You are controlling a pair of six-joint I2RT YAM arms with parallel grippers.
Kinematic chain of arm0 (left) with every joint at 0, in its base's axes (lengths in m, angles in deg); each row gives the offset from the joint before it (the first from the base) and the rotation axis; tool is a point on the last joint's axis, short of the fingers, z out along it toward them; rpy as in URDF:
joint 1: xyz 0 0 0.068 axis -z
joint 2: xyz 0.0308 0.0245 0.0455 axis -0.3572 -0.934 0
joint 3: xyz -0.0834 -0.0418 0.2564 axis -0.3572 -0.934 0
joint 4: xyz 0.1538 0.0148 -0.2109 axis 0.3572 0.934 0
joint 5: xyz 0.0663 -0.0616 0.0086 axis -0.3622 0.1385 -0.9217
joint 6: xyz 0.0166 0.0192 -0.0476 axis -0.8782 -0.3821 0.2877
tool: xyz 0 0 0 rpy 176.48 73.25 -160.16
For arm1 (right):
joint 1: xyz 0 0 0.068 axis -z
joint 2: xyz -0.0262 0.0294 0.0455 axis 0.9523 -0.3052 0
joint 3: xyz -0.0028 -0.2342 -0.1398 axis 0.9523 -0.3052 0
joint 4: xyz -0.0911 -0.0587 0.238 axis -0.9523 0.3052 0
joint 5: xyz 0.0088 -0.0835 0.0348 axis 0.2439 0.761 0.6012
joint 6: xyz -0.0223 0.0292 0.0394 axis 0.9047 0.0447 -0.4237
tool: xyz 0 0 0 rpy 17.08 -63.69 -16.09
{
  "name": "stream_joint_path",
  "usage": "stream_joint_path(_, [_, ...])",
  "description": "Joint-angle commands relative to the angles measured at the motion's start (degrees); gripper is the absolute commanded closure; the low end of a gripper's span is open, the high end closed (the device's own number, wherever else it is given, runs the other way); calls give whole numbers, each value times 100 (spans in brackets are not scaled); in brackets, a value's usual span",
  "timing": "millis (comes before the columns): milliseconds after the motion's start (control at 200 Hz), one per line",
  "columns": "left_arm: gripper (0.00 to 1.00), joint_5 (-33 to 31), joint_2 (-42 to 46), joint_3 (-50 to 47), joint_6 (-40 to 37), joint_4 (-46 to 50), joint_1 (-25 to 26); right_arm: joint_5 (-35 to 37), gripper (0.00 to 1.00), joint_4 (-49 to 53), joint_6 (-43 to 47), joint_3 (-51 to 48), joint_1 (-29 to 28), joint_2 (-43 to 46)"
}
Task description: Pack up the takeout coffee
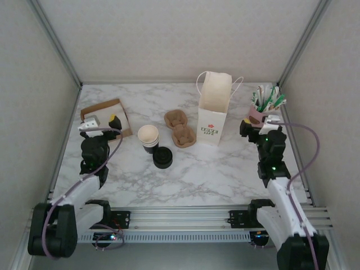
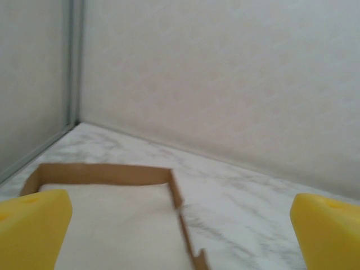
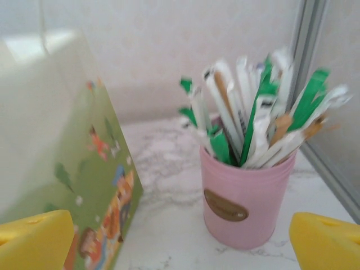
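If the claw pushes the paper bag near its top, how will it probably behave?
The paper bag stands tall on a narrow base, so a high push would likely tip it. Its thin paper walls and open top suggest it would buckle rather than resist. On the smooth marble table it may also slide.

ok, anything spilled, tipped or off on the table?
Nothing stands out. The paper bag and pink holder stand upright, packets inside; the black lids and the stacked cups near them are upright; no spill on the marble table.
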Motion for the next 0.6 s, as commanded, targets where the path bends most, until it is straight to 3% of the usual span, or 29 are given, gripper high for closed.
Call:
stream_joint_path(0, [1, 267, 619, 343, 217, 784, 288, 159, 1, 1402, -535, 364, -34, 771])
stream_joint_path(145, [1, 351, 1278, 428, 1379, 1146, 666, 123, 1, 3100, -1292, 1041, -34, 1373])
stream_joint_path(235, [1, 270, 1538, 488, 2115, 1488, 1079, -452, 1, 4170, -1590, 1523, -32, 1463])
stream_joint_path(325, [1, 270, 1754, 437, 2598, 1698, 1540, -849, 1, 4607, -1731, 1550, -34, 1615])
stream_joint_path(451, [1, 195, 1975, 487, 2795, 2086, 2001, -915, 1, 4965, -2053, 1410, -34, 1895])
stream_joint_path(596, [1, 305, 2104, 803, 2652, 2633, 2109, -790, 1, 5309, -2388, 1559, -34, 2118])
